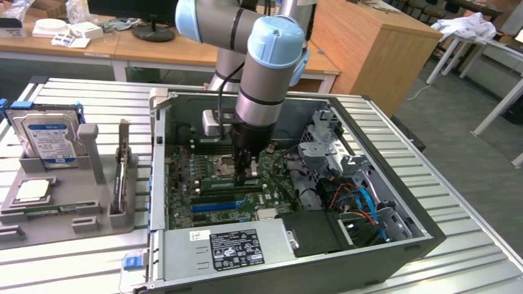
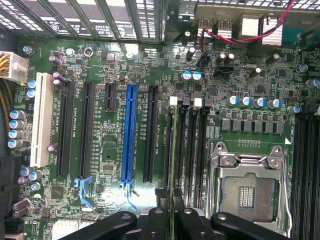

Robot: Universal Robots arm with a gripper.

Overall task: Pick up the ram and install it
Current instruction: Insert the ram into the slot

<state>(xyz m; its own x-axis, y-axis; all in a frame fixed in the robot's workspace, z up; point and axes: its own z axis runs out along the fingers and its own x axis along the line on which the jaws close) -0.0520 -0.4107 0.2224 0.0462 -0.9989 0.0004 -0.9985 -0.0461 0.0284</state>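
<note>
In the exterior view, an open computer case (image 1: 392, 254) is seen lying on a slatted table (image 1: 73, 92), with the arm (image 1: 266, 79) lowered into it. The motherboard (image 2: 115, 55) is spread beneath the pincer (image 1: 247, 176). In the wrist view, the jaws are drawn narrow on the ram (image 2: 173, 160), which is held edge-on between the fingers (image 2: 159, 220). It is lined up with the memory slots (image 2: 192, 150) below, and the processor socket (image 2: 247, 190) is set just beside them.

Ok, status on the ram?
Gripper shut on the ram. Ram edge-on over the memory slots, beside the processor socket. No obstruction seen.
</note>
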